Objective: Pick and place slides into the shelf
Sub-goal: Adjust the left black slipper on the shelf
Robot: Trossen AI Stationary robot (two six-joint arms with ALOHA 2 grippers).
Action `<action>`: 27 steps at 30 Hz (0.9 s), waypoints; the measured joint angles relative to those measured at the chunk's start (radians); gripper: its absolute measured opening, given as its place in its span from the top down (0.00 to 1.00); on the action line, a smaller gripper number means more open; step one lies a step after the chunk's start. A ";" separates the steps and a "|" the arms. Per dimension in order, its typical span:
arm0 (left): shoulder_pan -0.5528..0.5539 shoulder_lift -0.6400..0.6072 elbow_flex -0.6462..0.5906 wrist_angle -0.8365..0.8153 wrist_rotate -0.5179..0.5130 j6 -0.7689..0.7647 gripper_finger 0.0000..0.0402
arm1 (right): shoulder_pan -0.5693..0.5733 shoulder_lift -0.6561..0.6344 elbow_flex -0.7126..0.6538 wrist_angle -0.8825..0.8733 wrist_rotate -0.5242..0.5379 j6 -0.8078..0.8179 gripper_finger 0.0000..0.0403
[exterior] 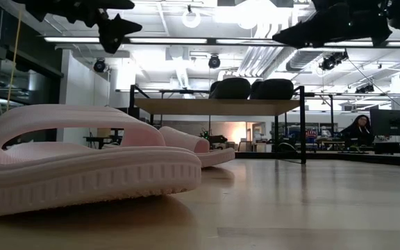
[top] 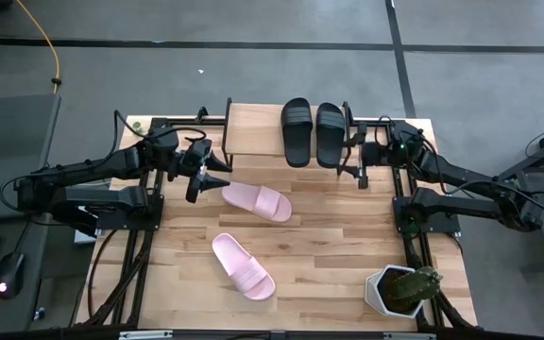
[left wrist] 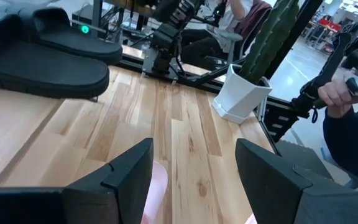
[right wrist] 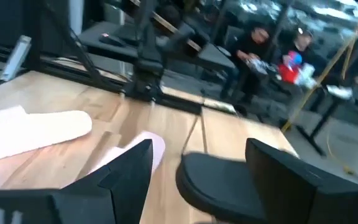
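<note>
The two black slides (top: 314, 131) lie side by side on the right part of the shelf (top: 253, 129) at the far edge of the table (top: 338, 246), while the two pink slides rest on the table itself, one (top: 257, 201) just in front of the shelf and the other (top: 242, 266) nearer the front edge. The left gripper (top: 195, 182) hovers beside the first pink slide, jaws partly open and empty. The right gripper (top: 352, 171) hangs off the shelf's right end by the black slides, jaws apart, holding nothing.
</note>
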 joint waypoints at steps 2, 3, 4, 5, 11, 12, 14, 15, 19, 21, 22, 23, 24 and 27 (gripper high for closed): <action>0.000 0.000 0.000 0.007 0.000 0.000 0.46 | 0.006 0.013 0.000 0.031 -0.007 -0.013 0.38; 0.000 0.000 0.000 0.007 0.000 0.000 0.46 | 0.011 0.024 0.000 0.045 0.009 -0.011 0.38; 0.000 0.000 0.000 0.007 0.000 0.000 0.46 | 0.015 0.036 0.000 0.058 0.030 -0.015 0.38; 0.000 0.000 0.000 0.007 0.000 0.000 0.46 | 0.022 0.051 0.000 0.078 0.058 -0.025 0.38; 0.000 0.000 0.000 0.005 0.000 0.000 0.46 | 0.072 0.199 0.001 0.218 0.265 -0.088 0.38; 0.000 0.000 0.000 0.005 0.000 0.000 0.46 | 0.079 0.221 0.001 0.238 0.299 -0.103 0.38; 0.000 0.000 0.000 0.005 0.000 0.000 0.46 | 0.093 0.256 0.001 0.278 0.370 -0.133 0.38; 0.000 0.000 0.000 0.004 0.000 -0.001 0.46 | 0.101 0.267 0.001 0.296 0.406 -0.138 0.38; 0.000 0.000 0.000 0.004 0.000 -0.001 0.46 | 0.126 0.292 0.007 0.334 0.585 -0.144 0.38; 0.000 0.000 0.000 0.004 0.000 -0.001 0.46 | 0.135 0.298 0.036 0.290 0.694 -0.126 0.38; 0.000 0.000 0.000 0.004 0.000 -0.001 0.46 | 0.139 0.301 0.061 0.253 0.737 -0.119 0.38; 0.000 0.000 0.000 0.004 0.000 -0.001 0.46 | 0.143 0.306 0.090 0.203 0.771 -0.113 0.38; 0.000 0.000 0.000 0.004 0.000 -0.001 0.46 | 0.146 0.312 0.120 0.146 0.797 -0.108 0.38; 0.000 0.000 0.000 0.004 0.000 -0.001 0.46 | 0.156 0.352 0.209 0.017 0.821 -0.065 0.38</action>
